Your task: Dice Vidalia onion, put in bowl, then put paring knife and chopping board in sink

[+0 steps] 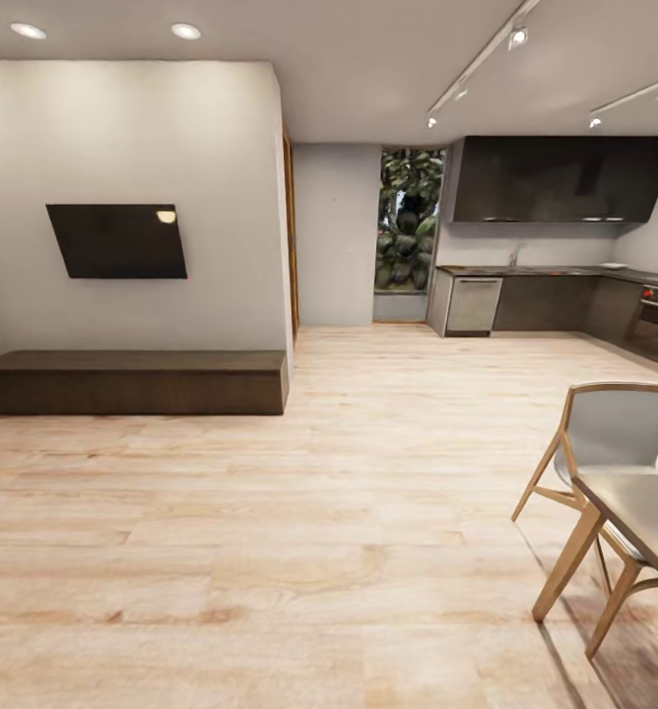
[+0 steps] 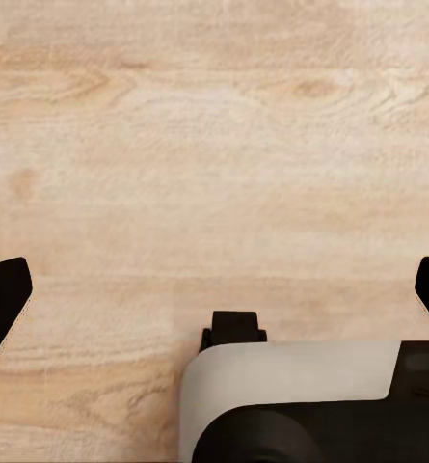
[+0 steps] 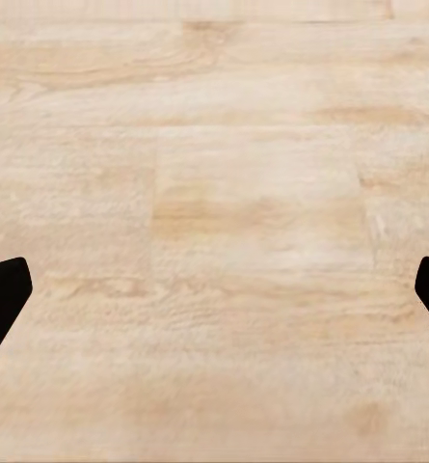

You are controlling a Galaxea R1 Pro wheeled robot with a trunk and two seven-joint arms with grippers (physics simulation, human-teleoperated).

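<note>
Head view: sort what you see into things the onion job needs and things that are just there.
Needed for the job:
kitchen
countertop
tap, marking the sink
white dish, possibly the bowl

Just there:
wall screen
low bench
chair
dining table
window plants

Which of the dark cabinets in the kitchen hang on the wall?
The glossy black upper cabinets, above the countertop. The dark grey lower units stand on the floor under it.
</note>
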